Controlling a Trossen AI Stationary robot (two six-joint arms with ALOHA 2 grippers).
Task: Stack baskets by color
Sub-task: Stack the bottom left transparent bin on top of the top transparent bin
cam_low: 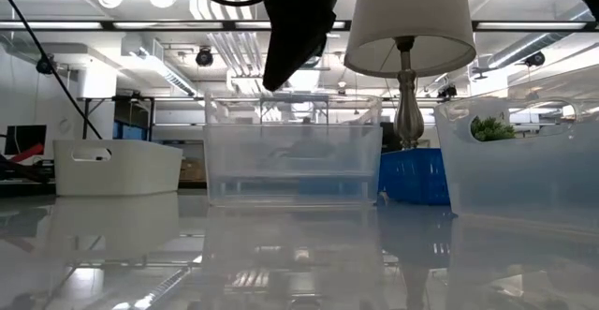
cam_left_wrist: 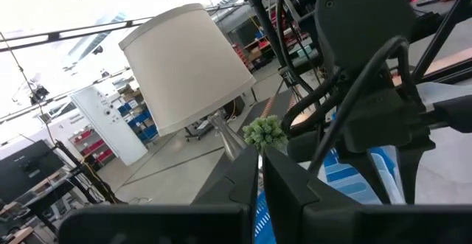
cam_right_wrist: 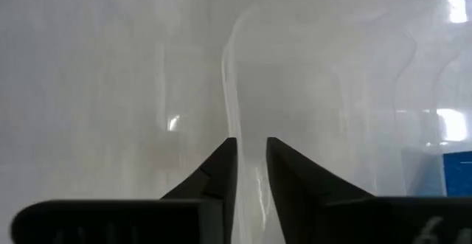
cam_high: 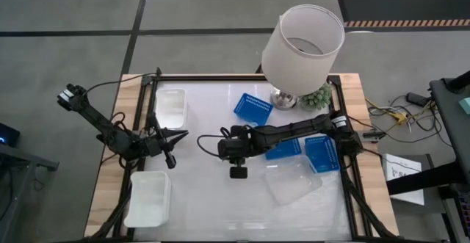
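Baskets on the bench [cam_high: 220, 214]: two white ones on the left side, one toward the far edge [cam_high: 171, 105] and one near the front corner [cam_high: 149, 197]. Three blue mesh ones on the right: one far [cam_high: 252, 109] beside the lamp base, one [cam_high: 322, 153] by the right rail, one [cam_high: 284, 150] partly under the right arm. A clear basket [cam_high: 292, 181] lies tilted front-right; the low view seems to show more than one clear basket, but the count cannot be settled.

Handling, as a judgement: all look like thin moulded plastic, so light, fairly stiff at the rim, flexible in the walls. The clear ones look smooth and likely slippery, and their edges are hard to make out. Best hold is probably a pinch over one wall at the rim, mid-side, so the basket hangs level. The mesh walls of the blue ones should give better bite.

Right claw [cam_high: 237, 171]: reaches to mid-bench, just left of the clear basket. In the right wrist view its fingers [cam_right_wrist: 218, 172] stand a narrow gap apart, with nothing between them; a clear wall lies just beyond the tips. Whether they touch it cannot be told.

Left claw [cam_high: 170, 159]: closed, empty, held above the bench on the left between the two white baskets
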